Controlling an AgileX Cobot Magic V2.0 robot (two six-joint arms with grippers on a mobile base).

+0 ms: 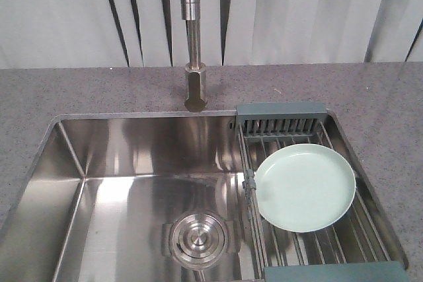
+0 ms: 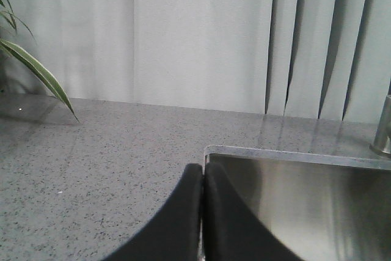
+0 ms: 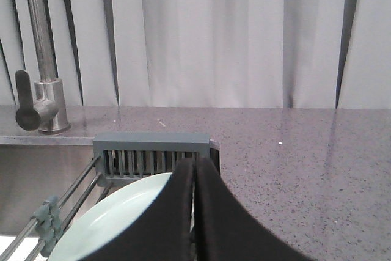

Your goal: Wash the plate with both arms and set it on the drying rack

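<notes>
Exterior front view: round pale mint-green plate (image 1: 305, 187) lies flat on the steel-rod drying rack (image 1: 297, 239) over the stainless sink (image 1: 132, 163). Left gripper (image 2: 203, 178) and right gripper (image 3: 194, 172) pinched closed, empty. We should open them, grip opposite rims squarely.

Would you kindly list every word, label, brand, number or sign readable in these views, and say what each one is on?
None: no readable text in any view.
The plate, drying rack, faucet, sink and countertop carry no print.
The left gripper and right gripper show plain black, unmarked jaws, pressed together.
</notes>
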